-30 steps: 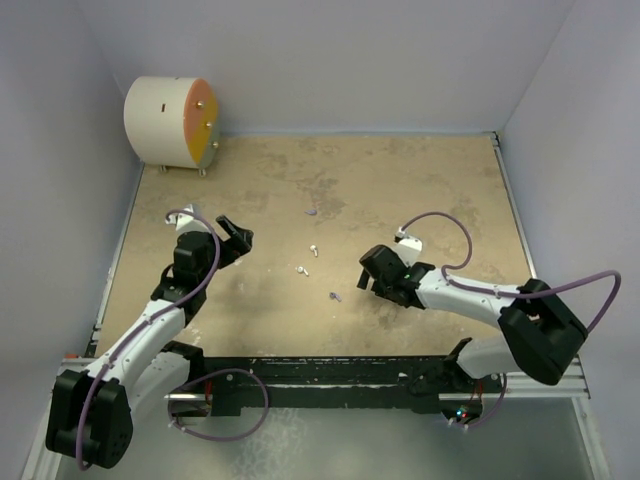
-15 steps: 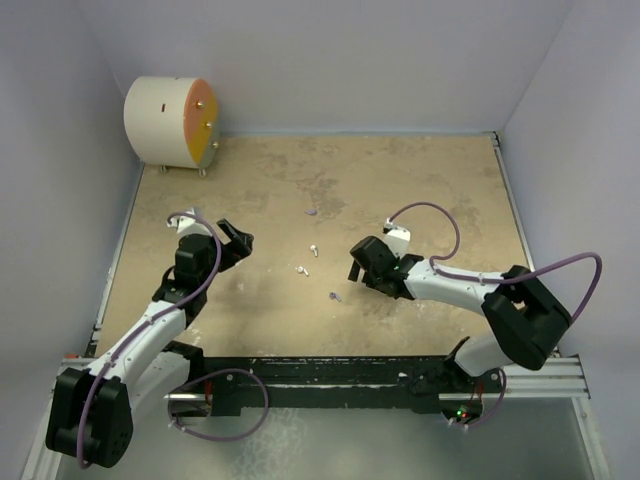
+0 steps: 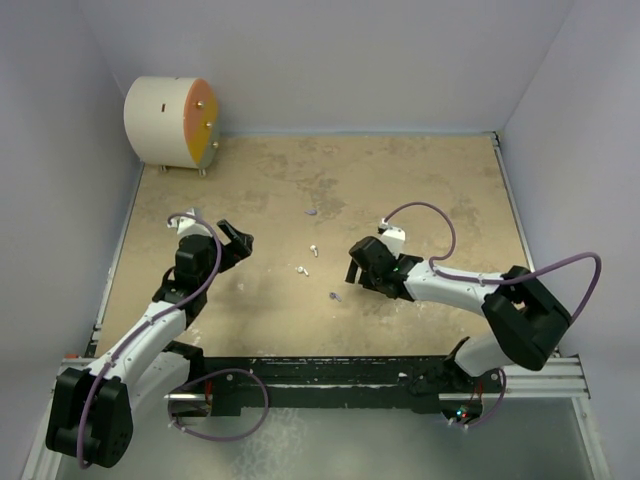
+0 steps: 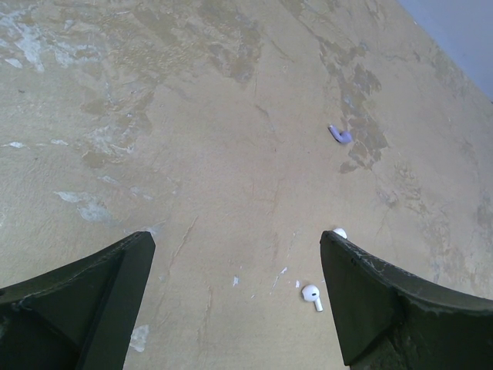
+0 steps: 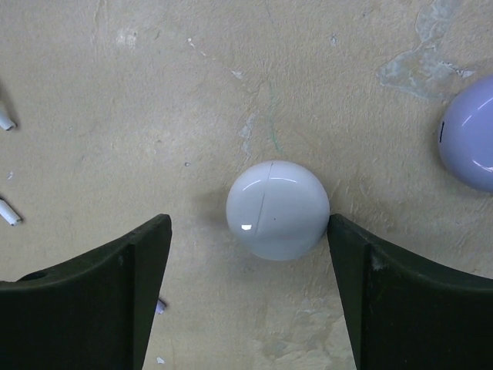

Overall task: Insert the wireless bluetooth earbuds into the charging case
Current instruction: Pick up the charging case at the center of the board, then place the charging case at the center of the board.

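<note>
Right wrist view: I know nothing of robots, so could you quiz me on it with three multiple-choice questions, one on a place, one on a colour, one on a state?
1. Where is the white case? A on a shelf; B between the right claw fingers; C inside a box.
2. What colour is the second case? A lilac; B green; C black.
3. The right claw is: A shut on a bud; B shut on the case; C open.
Answers: B, it lies in the gap; A, pale lilac at the right edge; C, its fingers stand wide apart.
</note>
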Controlling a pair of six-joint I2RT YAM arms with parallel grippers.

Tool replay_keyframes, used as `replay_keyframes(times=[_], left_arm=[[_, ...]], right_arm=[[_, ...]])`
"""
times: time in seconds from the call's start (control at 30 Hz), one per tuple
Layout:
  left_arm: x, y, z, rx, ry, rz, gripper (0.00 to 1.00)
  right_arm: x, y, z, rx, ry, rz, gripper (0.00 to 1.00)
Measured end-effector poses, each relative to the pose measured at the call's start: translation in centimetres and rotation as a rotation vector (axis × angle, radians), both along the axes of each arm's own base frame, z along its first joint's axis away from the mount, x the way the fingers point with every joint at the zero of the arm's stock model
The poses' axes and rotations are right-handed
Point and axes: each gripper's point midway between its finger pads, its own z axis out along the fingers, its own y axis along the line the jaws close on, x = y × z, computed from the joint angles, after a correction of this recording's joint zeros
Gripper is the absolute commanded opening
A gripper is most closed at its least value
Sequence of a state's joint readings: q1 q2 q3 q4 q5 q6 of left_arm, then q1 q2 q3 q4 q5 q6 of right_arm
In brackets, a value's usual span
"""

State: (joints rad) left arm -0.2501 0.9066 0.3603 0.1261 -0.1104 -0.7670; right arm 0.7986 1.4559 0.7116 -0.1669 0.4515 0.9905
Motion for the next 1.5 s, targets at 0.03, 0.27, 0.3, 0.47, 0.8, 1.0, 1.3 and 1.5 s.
replay_keyframes(times=[0.03, 0.27, 0.3, 0.47, 0.8, 1.0, 1.3, 1.5], left_arm=[[0.0, 0.0, 0.0, 0.0, 0.0, 0.001, 0.89], [-0.1, 0.0, 0.0, -0.001, -0.003, 0.0, 0.89], [-0.1, 0.0, 0.0, -0.001, -0.003, 0.0, 0.89], [-0.2, 0.0, 0.0, -0.001, -0.003, 0.0, 0.89], [-0.3, 0.1, -0.2, 0.002, 0.002, 0.001, 0.89], [-0.7, 0.3, -0.5, 0.011, 0.019, 0.005, 0.89], [-1.4, 0.8, -0.6, 0.025, 0.033, 0.021, 0.89], [-1.5, 1.0, -0.8, 0.037, 0.045, 0.026, 0.89]], right_arm=[[0.0, 0.0, -0.1, -0.004, 0.002, 0.002, 0.8], [-0.1, -0.3, -0.7, -0.029, 0.014, 0.01, 0.64], [-0.1, -0.3, -0.7, -0.032, 0.014, 0.009, 0.63], [0.1, -0.7, -0.9, -0.058, 0.006, 0.006, 0.5], [2.4, 1.0, -0.8, -0.07, -0.031, 0.02, 0.32], [7.1, 5.3, -0.6, -0.07, -0.09, 0.065, 0.34], [14.0, 9.2, -0.1, -0.033, -0.205, 0.087, 0.69], [15.5, 8.0, 0.3, -0.058, -0.229, 0.096, 0.86]])
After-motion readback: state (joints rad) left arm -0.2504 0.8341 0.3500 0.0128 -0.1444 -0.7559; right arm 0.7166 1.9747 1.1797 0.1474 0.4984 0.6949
